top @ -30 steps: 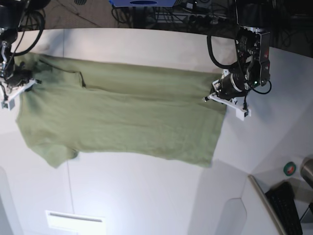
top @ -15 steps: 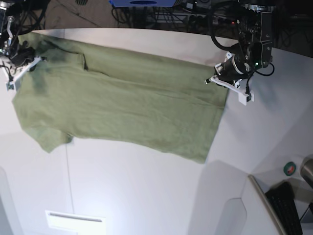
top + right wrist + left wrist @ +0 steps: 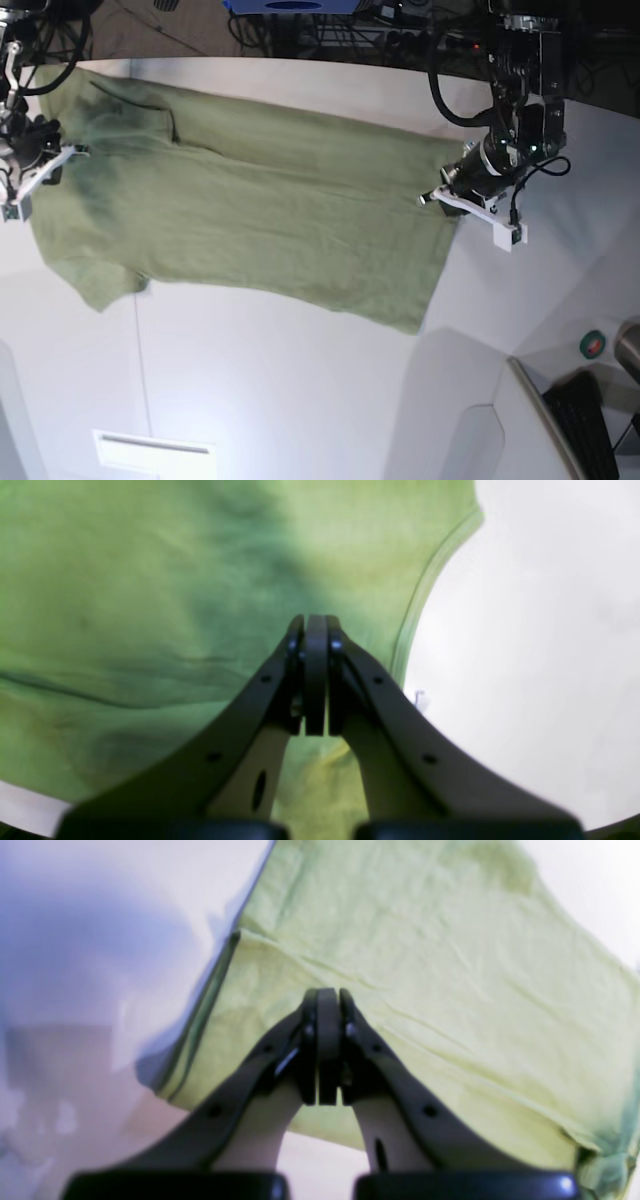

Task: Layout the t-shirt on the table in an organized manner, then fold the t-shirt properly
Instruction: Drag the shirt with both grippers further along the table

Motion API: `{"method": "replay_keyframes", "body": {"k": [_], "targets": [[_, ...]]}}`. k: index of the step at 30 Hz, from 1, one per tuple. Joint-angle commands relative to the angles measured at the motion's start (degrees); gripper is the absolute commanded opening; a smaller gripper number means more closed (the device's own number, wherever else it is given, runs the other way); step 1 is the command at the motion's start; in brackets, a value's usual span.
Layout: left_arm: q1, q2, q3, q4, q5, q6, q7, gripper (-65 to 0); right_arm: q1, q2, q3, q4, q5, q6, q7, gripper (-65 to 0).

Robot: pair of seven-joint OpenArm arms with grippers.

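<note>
The green t-shirt (image 3: 250,210) lies spread flat across the far part of the white table (image 3: 280,400), neck end at the left and hem at the right. My left gripper (image 3: 443,197) is shut, its tips just above the cloth just inside the hem (image 3: 327,992). The t-shirt (image 3: 450,965) creases around them. My right gripper (image 3: 62,158) is shut, its tips just above the shoulder area beside the neckline (image 3: 315,620). The t-shirt (image 3: 125,580) fills that view's left. I see no cloth between either pair of jaws.
The table's curved far edge runs just behind the shirt, with cables (image 3: 330,35) beyond it. A dark keyboard (image 3: 585,425), a small green and red disc (image 3: 593,345) and a metal cylinder (image 3: 630,350) sit at the front right. A white rectangular panel (image 3: 155,450) lies front left.
The shirt first shifted toward the far edge with both grippers. Since half a second ago both grippers have risen over the cloth, and the shirt has stayed put.
</note>
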Motion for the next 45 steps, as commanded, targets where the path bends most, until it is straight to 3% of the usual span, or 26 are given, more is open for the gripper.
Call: {"method": "replay_keyframes", "body": {"k": [1,5,12,15,26,37,45], "targets": [[-1.0,-0.4,0.0,-1.5,-0.4,-0.2,-0.6,-65.0,1.7,0.7,0.3,-1.1,-0.2,0.0,0.6,-65.0],[-2.1,-0.5,-0.1,-7.1,-0.3,-0.3,-0.7,-65.0,4.0,0.8,0.3,-6.9,-0.2,0.0,0.6,-65.0],[1.4,-0.7,-0.2,-7.9,-0.2,-0.3,-0.7,-65.0,4.0,0.4,0.2,-11.7,-0.2,0.1,0.9,-65.0],[3.8,-0.5,-0.2,-7.5,-0.2,-0.3,-0.8,-65.0,3.8,0.7,-3.1,-11.9,-0.2,0.1,0.9,-65.0],[9.6,-0.7,-0.6,-0.6,-0.4,-0.2,-0.8,-65.0,-0.3,0.6,-6.1,-8.4,-0.2,-0.3,0.9,-65.0],[11.4,-0.7,-9.6,2.6,-0.4,-0.4,-0.3,-65.0,0.1,0.8,-4.4,-8.1,-0.2,-0.3,0.9,-65.0],[10.8,-0.5,-9.3,6.5,-0.6,-0.5,-0.2,-65.0,-2.1,1.1,-4.4,2.2,-0.2,-0.4,0.6,-65.0]]}}
